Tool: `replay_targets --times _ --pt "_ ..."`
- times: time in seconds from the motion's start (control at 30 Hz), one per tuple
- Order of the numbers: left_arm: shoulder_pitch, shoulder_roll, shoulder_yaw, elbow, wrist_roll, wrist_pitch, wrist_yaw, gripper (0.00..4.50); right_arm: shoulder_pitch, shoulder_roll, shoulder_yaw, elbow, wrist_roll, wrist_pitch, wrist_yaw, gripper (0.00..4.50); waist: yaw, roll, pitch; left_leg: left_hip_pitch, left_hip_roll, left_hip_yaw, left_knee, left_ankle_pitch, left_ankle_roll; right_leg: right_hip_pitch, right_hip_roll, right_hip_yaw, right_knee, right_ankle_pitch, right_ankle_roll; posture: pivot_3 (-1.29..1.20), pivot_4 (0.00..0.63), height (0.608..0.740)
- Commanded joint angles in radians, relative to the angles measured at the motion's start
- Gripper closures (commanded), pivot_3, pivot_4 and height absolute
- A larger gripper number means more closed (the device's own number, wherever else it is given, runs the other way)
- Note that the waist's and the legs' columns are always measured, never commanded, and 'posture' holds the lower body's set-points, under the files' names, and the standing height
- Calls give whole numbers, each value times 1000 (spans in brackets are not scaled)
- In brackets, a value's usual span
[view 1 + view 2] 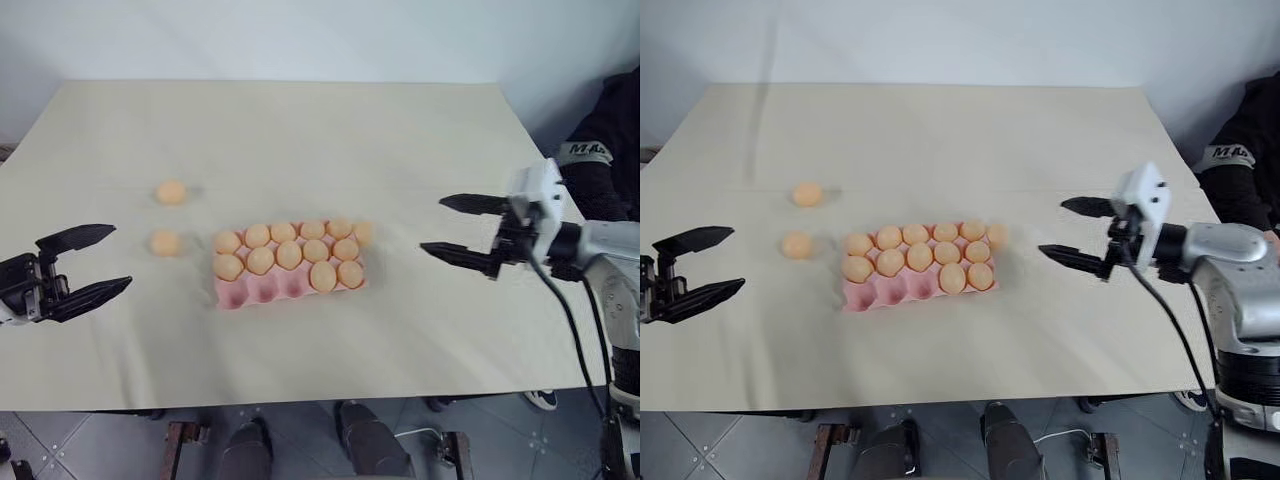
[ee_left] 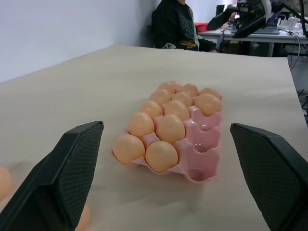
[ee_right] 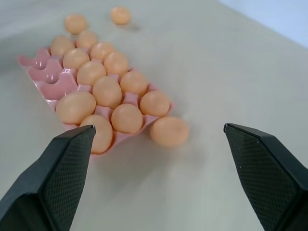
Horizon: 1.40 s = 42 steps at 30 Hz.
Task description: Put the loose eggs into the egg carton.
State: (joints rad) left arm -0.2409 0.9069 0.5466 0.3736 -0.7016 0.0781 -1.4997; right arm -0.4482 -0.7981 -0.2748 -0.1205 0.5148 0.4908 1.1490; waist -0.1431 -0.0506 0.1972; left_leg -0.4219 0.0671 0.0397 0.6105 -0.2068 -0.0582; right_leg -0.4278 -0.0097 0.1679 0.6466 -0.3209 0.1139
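Mostly filled, the pink egg carton (image 1: 240, 293) holds smooth orange-tan eggs (image 1: 289, 254).

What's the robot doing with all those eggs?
It's filling the pink egg carton. Most cups already hold eggs, but three in the near row are empty. Two loose eggs lie on the table to the carton's left, and another egg lies right by its far right corner. Both the left gripper and the right gripper are open and holding nothing.

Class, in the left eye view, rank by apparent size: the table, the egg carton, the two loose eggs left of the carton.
1. Table
2. Egg carton
3. Farther loose egg and nearer loose egg: they look alike, so no ranking.
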Motion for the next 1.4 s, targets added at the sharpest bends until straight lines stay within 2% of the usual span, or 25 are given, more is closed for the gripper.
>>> replay_targets --times 0.03,0.3,0.47,0.63,0.8,0.93,1.0,1.2,1.4 --pt "-25 2 5 10 0 -18 -20 0 23 -15 -70 41 32 -86 35 25 2 0 0 0 0 0 0 0 0 0 0 0 0 1 1 0 150 740" --pt "-29 18 13 18 -2 -19 -26 0 77 -68 -63 102 33 -126 102 25 4 0 0 0 0 0 1 0 0 0 0 0 1 1 1 0 150 740" --pt "-17 21 22 6 -5 -16 -23 0 80 -85 27 145 -26 -120 104 25 3 0 0 0 0 0 1 0 0 1 0 0 1 1 2 0 150 740" --pt "-12 12 22 -17 -7 -12 -7 0 -119 63 145 393 -132 -237 19 25 -13 1 0 1 0 1 3 1 1 1 0 2 1 1 1 0 150 740" --pt "16 6 41 -65 -18 3 12 0 -298 200 196 634 -188 -297 -42 25 -21 1 1 1 -1 1 3 2 2 1 0 2 2 2 2 0 150 740" --pt "43 4 60 -91 -22 9 23 0 -406 276 227 794 -234 -322 -79 25 -23 1 1 1 -1 0 2 1 0 0 0 1 5 8 15 0 150 740" --pt "54 3 70 -104 -23 13 27 0 -457 314 233 873 -252 -331 -102 25 -26 2 1 1 0 0 1 1 0 -1 0 0 6 7 14 0 150 740" --pt "97 -1 103 -168 -39 39 56 0 -528 404 238 974 -274 -337 -100 25 -30 2 1 1 0 -1 1 1 -1 -1 0 -1 6 6 14 0 150 740" --pt "130 -11 119 -207 -48 50 78 0 -534 434 270 1023 -322 -357 -99 25 -29 2 1 1 0 -1 1 1 -1 -1 0 -1 7 6 14 0 150 740"
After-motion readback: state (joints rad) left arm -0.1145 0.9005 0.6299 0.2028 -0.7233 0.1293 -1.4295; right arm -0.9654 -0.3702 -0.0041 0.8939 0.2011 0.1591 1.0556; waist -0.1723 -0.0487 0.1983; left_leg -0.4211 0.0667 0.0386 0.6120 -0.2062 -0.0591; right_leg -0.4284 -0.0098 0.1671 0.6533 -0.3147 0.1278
